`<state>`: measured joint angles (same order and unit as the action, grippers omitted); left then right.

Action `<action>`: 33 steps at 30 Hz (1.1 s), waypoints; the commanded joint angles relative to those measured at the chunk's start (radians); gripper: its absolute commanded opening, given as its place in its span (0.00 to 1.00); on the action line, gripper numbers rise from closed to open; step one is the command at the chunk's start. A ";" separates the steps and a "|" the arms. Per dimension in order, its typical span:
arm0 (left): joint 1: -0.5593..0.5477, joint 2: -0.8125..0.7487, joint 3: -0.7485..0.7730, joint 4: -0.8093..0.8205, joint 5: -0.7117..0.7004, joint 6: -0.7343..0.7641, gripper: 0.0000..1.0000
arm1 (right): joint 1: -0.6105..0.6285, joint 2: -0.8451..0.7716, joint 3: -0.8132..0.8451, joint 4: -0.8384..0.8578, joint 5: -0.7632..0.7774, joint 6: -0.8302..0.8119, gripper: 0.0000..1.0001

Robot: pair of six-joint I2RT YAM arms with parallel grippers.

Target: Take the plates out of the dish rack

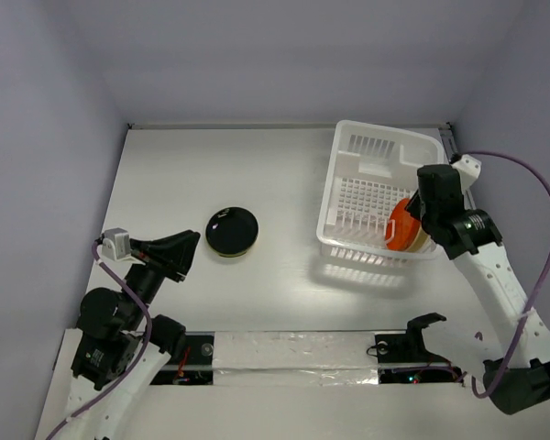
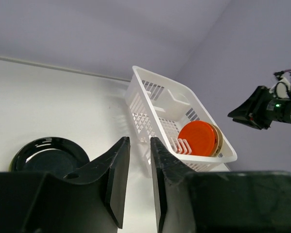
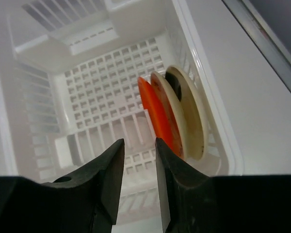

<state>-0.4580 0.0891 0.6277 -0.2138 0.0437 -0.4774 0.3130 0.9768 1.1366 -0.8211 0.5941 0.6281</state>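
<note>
The white dish rack (image 1: 367,156) stands at the right of the table. An orange-red plate (image 1: 401,225) stands on edge in its near right corner, with two cream plates behind it. In the right wrist view the orange-red plate (image 3: 154,114), a cream plate with a brown rim (image 3: 169,111) and a plain cream plate (image 3: 194,116) lean side by side. My right gripper (image 3: 139,145) is open and empty, hovering above the rack (image 3: 223,131) near the orange-red plate; it shows in the top view (image 1: 418,209). My left gripper (image 1: 191,249) is open and empty, left of centre.
A black plate (image 1: 232,231) lies flat on the table, right of my left gripper; it also shows in the left wrist view (image 2: 48,153). The left wrist view shows the rack (image 2: 150,104) and the right arm (image 2: 262,109). Walls enclose the table.
</note>
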 commanded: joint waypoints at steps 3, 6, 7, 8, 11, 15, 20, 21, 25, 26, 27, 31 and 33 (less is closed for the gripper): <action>-0.022 -0.015 -0.002 0.040 -0.004 0.002 0.22 | -0.041 0.111 0.008 -0.038 -0.099 -0.116 0.39; -0.022 -0.017 -0.002 0.040 -0.004 0.000 0.23 | -0.057 0.166 0.021 -0.061 -0.074 -0.120 0.38; -0.022 -0.018 -0.002 0.040 -0.004 0.002 0.24 | -0.072 0.175 0.023 -0.062 -0.079 -0.131 0.38; -0.022 -0.019 -0.003 0.040 -0.004 0.000 0.24 | -0.089 0.184 0.026 -0.061 -0.088 -0.140 0.38; -0.022 -0.022 -0.003 0.042 -0.001 0.002 0.24 | -0.136 0.224 0.025 -0.053 -0.135 -0.174 0.38; -0.022 -0.026 -0.002 0.039 -0.007 0.002 0.25 | -0.158 0.270 0.034 -0.049 -0.128 -0.195 0.37; -0.022 -0.026 0.000 0.040 -0.004 0.000 0.25 | -0.167 0.355 0.067 -0.070 -0.134 -0.235 0.29; -0.022 -0.026 -0.002 0.039 -0.007 -0.001 0.25 | -0.167 0.362 0.072 -0.072 -0.129 -0.238 0.28; -0.022 -0.032 -0.002 0.039 -0.007 0.000 0.25 | -0.167 0.399 0.107 -0.111 -0.102 -0.251 0.17; -0.022 -0.032 -0.003 0.039 -0.007 -0.001 0.25 | -0.167 0.407 0.117 -0.118 -0.100 -0.254 0.07; -0.022 -0.034 -0.002 0.040 -0.007 -0.003 0.25 | -0.167 0.416 0.130 -0.124 -0.088 -0.258 0.04; -0.022 -0.029 -0.003 0.044 -0.002 -0.001 0.25 | -0.101 0.447 0.184 -0.180 -0.043 -0.272 0.00; -0.022 -0.031 -0.003 0.041 -0.005 -0.001 0.25 | -0.043 0.468 0.213 -0.211 0.014 -0.265 0.00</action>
<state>-0.4721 0.0692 0.6277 -0.2142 0.0429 -0.4774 0.1974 1.4372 1.2613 -0.9852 0.5476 0.3527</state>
